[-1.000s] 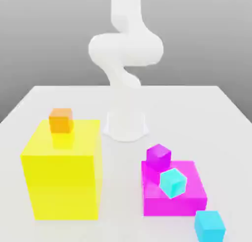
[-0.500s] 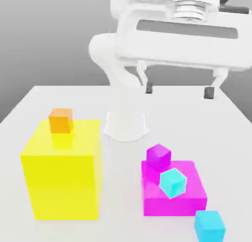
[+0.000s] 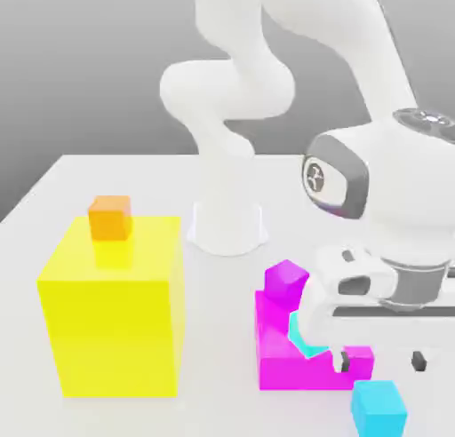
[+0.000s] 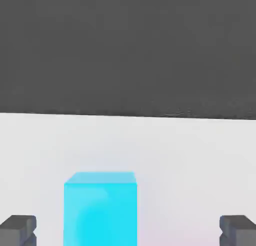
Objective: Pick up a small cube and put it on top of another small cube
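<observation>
The sky-blue small cube (image 3: 379, 407) rests on the white table near the front edge, at the exterior view's right. My gripper (image 3: 379, 362) hangs open just above it, dark fingertips (image 3: 342, 362) spread wider than the cube. In the hand view the same cube (image 4: 100, 207) lies ahead between my spread gripper (image 4: 127, 230) fingers, closer to one fingertip (image 4: 17, 229). The purple small cube (image 3: 286, 281) stands on the back corner of the flat magenta block (image 3: 280, 360), behind and to the left of my hand.
A big yellow block (image 3: 114, 311) carries a small orange cube (image 3: 110, 218) at the exterior view's left. A turquoise cube (image 3: 298, 339) on the magenta block is mostly covered by my hand. The arm's base (image 3: 227, 226) stands at centre back.
The hand has come down from the top of the exterior view to just above the sky-blue cube, fingers still spread. It now covers most of the turquoise cube. No cube has moved.
</observation>
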Controlling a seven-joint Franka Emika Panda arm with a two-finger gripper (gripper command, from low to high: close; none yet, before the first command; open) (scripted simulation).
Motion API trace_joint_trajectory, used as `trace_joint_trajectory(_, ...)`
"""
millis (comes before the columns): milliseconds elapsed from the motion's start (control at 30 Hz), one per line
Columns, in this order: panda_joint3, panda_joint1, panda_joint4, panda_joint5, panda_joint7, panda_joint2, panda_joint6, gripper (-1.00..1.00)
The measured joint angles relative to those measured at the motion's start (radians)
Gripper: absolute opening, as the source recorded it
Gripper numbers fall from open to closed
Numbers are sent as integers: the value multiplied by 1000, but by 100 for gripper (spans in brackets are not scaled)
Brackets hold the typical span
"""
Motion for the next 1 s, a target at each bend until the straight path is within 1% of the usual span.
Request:
trace_joint_trajectory(100,-55,47,23,-56,44,110,81,0)
trace_joint_trajectory(133,-67,56,27,-66,52,131,96,-100)
trace_joint_trajectory(367,-64,54,26,-64,50,127,95,-100)
trace_joint_trajectory(500,-8,14,-3,16,-9,-1,0,-100)
trace_joint_trajectory(633,5,-10,-27,-4,-107,-137,-80,-100)
trace_joint_trajectory(800,6,-28,-92,-33,-237,-303,-160,-100)
trace_joint_trajectory(900,-4,-23,-164,-12,-322,-407,-194,-100)
trace_joint_trajectory(1000,-22,-9,-246,33,-416,-514,-223,-100)
